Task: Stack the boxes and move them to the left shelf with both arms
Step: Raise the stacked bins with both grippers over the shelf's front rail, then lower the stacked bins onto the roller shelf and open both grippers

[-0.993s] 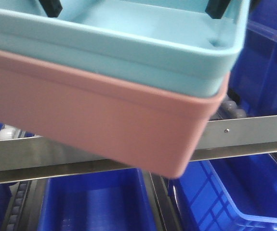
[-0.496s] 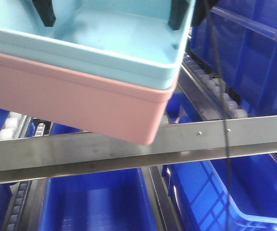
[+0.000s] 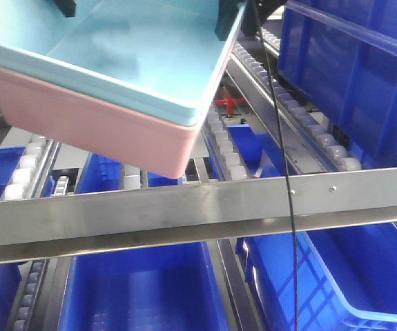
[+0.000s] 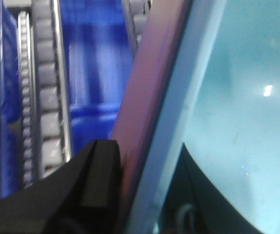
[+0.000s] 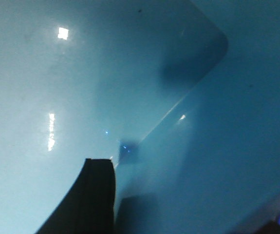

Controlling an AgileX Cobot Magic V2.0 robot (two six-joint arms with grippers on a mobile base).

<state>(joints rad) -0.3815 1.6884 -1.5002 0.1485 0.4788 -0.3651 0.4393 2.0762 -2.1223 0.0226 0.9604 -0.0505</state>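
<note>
The light turquoise box (image 3: 129, 55) sits nested inside the salmon pink box (image 3: 94, 124). The pair hangs tilted above the left shelf's white roller lanes (image 3: 222, 141), behind its shiny steel front bar (image 3: 184, 207). My left gripper (image 3: 67, 7) grips the stack's left wall. In the left wrist view it (image 4: 144, 195) is shut across the pink wall (image 4: 149, 87) and turquoise rim (image 4: 188, 97), one finger outside and one inside. My right gripper (image 3: 229, 21) holds the right wall. In the right wrist view only the inner finger (image 5: 98, 195) shows, against the turquoise wall (image 5: 203, 146).
Dark blue ribbed crates stand under the shelf (image 3: 136, 289) and at lower right (image 3: 336, 276). Another sits on the rollers at upper right (image 3: 350, 76). A thin black cable (image 3: 281, 138) hangs down across the front bar. A small red part (image 3: 229, 103) lies between roller lanes.
The stacked boxes have moved left and farther from the camera over the roller lanes, both grippers still on them. More of the rollers and front bar now shows.
</note>
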